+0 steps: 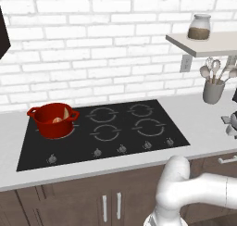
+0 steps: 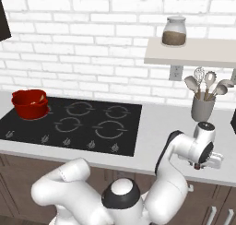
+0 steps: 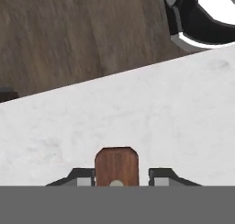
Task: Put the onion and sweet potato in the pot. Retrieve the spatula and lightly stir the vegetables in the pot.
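Note:
The red pot (image 1: 52,121) (image 2: 30,104) stands on the hob's single left burner. Inside it lie the pale onion (image 1: 66,113) and a brownish-orange bit of the sweet potato (image 1: 57,120). My gripper (image 2: 200,165) (image 1: 230,126) hangs low over the counter to the right of the hob, pointing down. In the hand view a short brown wooden piece (image 3: 116,165) with a pale dot, seemingly the spatula's handle, sits between my fingertips (image 3: 85,178). The left fingertip touches it and a thin gap shows on the right. The blade is hidden.
A grey utensil holder (image 2: 203,108) (image 1: 213,91) with spoons and a whisk stands on the counter behind the gripper. Above it a wall shelf (image 2: 193,53) carries a glass jar (image 2: 174,31). The black hob (image 1: 106,130) has knobs along its front.

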Tool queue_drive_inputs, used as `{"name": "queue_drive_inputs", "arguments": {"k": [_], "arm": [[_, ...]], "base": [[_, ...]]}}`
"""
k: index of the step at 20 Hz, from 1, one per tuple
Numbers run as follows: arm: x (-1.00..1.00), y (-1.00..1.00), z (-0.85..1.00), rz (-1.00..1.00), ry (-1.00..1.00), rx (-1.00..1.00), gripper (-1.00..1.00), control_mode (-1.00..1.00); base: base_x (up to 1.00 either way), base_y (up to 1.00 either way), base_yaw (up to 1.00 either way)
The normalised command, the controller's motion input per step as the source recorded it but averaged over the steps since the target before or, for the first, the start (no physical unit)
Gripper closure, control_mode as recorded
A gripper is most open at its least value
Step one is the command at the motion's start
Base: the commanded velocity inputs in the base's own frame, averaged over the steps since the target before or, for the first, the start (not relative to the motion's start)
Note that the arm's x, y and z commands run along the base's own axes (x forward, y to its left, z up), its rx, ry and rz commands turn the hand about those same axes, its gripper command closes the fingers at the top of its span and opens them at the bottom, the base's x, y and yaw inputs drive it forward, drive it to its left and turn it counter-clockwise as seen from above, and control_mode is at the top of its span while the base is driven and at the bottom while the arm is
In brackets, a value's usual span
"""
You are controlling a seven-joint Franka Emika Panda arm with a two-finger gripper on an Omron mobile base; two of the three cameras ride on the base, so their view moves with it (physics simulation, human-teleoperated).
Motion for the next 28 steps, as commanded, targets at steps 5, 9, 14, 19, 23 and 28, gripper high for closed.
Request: {"name": "queue_drive_inputs", "arguments": {"k": [5,9,14,19,23,28], "arm": [[-0.53,0.26,0.33,0.10,-0.01,-0.01,1.00,-1.00],[-0.98,0.78,0.79,0.33,-0.06,-0.13,1.00,-1.00],[-0.70,1.00,0.56,0.48,-0.05,-0.21,1.00,-1.00],[-0.13,1.00,0.42,0.48,-0.07,-0.22,1.00,-1.00],[0.14,0.99,0.76,0.42,-0.10,-0.11,1.00,-1.00],[0.45,0.76,1.00,0.50,0.00,-0.07,1.00,-1.00]], "base": [[0.00,0.00,0.00],[0.00,0.00,0.00],[0.00,0.00,0.00],[0.00,0.00,0.00],[0.00,0.00,0.00],[0.00,0.00,0.00]]}}
